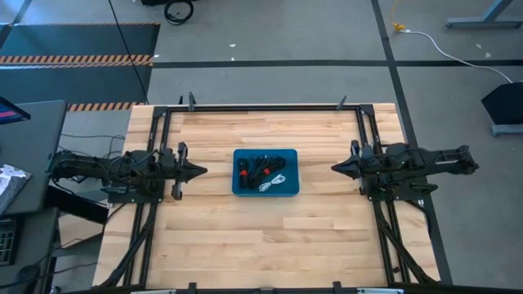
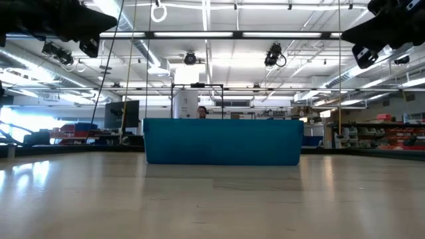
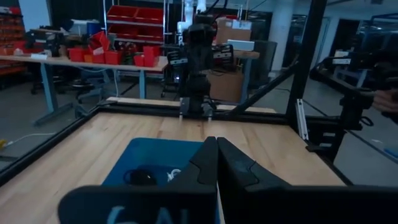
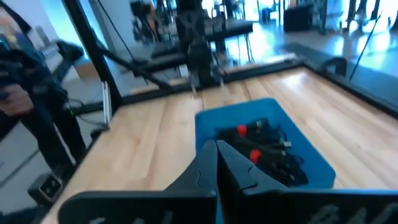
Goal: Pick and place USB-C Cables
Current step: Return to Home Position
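Note:
A blue tray [image 1: 292,173] stands at the middle of the wooden table and holds several small cable bundles: black ones [image 1: 260,163], black ones with red bands [image 1: 245,173] and a white one [image 1: 276,181]. They also show in the right wrist view [image 4: 267,152]. My left gripper [image 1: 202,171] is shut and empty, to the left of the tray and above the table. My right gripper [image 1: 335,167] is shut and empty, to the right of the tray. In the low view only the tray's near wall [image 2: 222,141] shows.
Black frame rails [image 1: 261,107] run along the table's far edge and down both sides. Bare wood [image 1: 261,237] lies between the tray and the near edge. A person's hand [image 4: 15,99] shows beyond the table in the right wrist view.

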Available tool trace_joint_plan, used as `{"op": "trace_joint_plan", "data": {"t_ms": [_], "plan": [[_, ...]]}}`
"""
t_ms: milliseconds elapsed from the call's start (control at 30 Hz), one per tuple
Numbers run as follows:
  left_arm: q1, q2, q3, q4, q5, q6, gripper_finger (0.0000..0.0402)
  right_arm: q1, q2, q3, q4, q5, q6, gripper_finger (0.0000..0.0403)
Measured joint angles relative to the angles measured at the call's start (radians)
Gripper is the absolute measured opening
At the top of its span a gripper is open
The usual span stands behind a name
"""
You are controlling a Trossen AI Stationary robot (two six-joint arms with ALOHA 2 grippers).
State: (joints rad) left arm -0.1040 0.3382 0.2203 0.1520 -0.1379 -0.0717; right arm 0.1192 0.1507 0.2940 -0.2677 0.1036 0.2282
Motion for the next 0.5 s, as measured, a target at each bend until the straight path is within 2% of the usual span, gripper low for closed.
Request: {"op": "trace_joint_plan", "data": {"t_ms": [367,500], "plan": [[0.000,0.000,0.000,0.008,0.031,0.008,0.0002,0.003,-0.096,-0.130,0.115,-0.007,-0.021,0.0000],[0.000,0.000,0.000,0.008,0.031,0.008,0.0002,0.003,-0.099,-0.179,0.197,-0.052,-0.021,0.0000]]}}
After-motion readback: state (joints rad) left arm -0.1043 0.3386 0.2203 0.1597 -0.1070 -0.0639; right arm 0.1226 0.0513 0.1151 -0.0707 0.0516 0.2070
